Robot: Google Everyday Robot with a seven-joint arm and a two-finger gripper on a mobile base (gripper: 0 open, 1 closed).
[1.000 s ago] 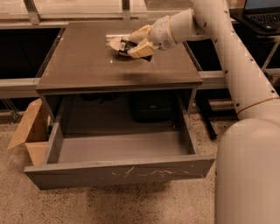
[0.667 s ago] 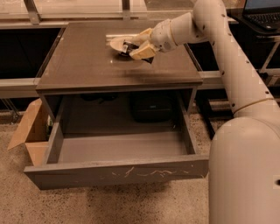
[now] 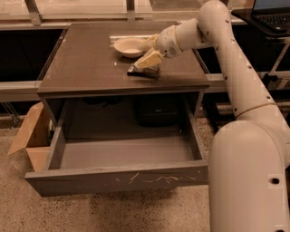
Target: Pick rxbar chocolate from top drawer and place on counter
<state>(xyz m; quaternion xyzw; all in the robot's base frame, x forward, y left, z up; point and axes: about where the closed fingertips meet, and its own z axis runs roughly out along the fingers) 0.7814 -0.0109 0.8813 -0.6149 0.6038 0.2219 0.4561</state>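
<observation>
One glossy grey-brown square table (image 3: 86,68) is the landmark here. One small flat snack bar in a dark wrapper with light ends (image 3: 141,71) lies on the table top, right of the middle and toward the table's front edge. One cream-coloured tool (image 3: 146,61), at the end of the one white robot arm (image 3: 235,77), sits low over the table top at that same spot.

The snack bar is right under the tool and partly covered by it. The bar's dark left end pokes out from beneath on the side toward the table's front-left. The tool is standing open above the bar.

One cream round bowl (image 3: 128,46) rests on the table top behind the bar, toward the table's rear edge and just beside the tool.

One wide shallow grey metal drawer with pale scuffs on its front panel (image 3: 118,179) stands pulled out from under the table's front. One dark bulky object (image 3: 156,111) sits inside the drawer, at its back, under the table top. One brown cardboard box (image 3: 28,136) leans on the floor at the table's left side. One laptop (image 3: 274,11) shows beyond the table's right rear corner.
</observation>
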